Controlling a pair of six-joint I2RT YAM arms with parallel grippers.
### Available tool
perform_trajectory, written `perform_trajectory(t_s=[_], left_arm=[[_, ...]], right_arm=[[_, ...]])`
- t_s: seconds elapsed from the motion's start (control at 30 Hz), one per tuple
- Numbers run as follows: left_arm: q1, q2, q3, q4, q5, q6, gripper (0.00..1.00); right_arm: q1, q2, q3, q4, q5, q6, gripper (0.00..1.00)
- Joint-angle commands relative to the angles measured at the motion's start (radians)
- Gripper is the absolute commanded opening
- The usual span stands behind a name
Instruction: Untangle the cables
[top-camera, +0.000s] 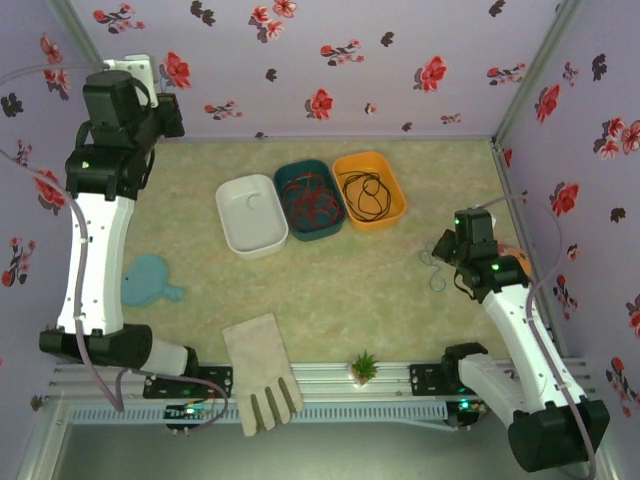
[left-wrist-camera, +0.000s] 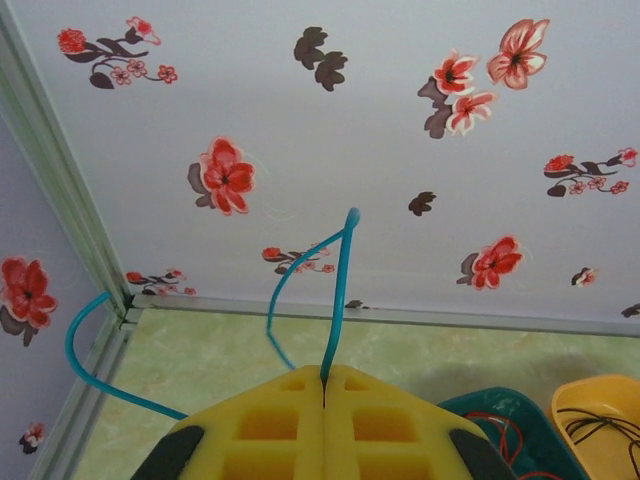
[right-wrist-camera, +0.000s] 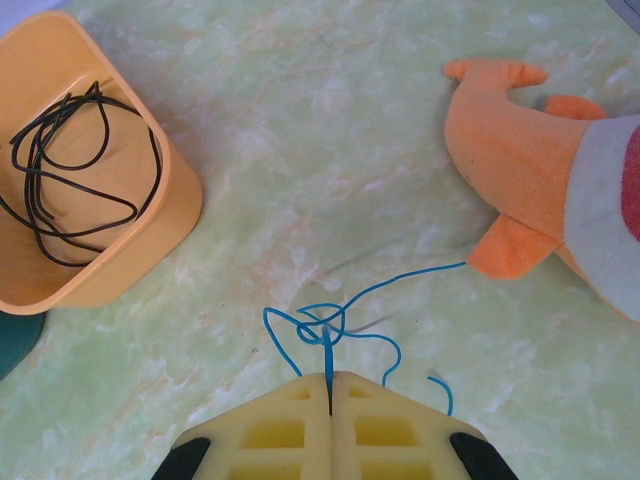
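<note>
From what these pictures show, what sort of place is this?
Probably a robot test booth. Flowered walls box in one table; the left arm and right arm are bolted to a metal rail at its near edge; a green tub and orange tub hold a red cable and a black cable.

I am pinching the blue cable (left-wrist-camera: 339, 290) in my left pincer (left-wrist-camera: 324, 376), jaws pressed together, as it is arching up before the flowered wall (left-wrist-camera: 330, 120).
</note>
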Motion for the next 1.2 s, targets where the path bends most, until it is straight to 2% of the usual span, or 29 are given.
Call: perform_trajectory(t_s=[0.0, 0.27, 0.67, 0.83, 1.17], left_arm=[[-0.005, 0.017, 0.029, 0.026, 0.041, 0.01, 0.0], [-0.052, 0.052, -0.014, 0.018, 0.057, 0.015, 0.0], [-0.094, 0.037, -0.2, 0.061, 0.081, -0.022, 0.0], [-0.104, 0.043, -0.154, 0.033, 0.081, -0.002, 0.0], [-0.151, 0.079, 0.076, -0.07, 0.061, 0.068, 0.0]], right_arm=[[0.009, 0.001, 0.03, 0.002, 0.001, 0.006, 0.0], [0.009, 0.003, 0.03, 0.004, 0.001, 0.01, 0.0], [0.012, -0.017, 0.017, -0.001, -0.006, 0.02, 0.0], [0.014, -0.027, 0.016, -0.006, -0.004, 0.02, 0.0], [0.015, -0.034, 0.005, -0.001, 0.001, 0.028, 0.0]])
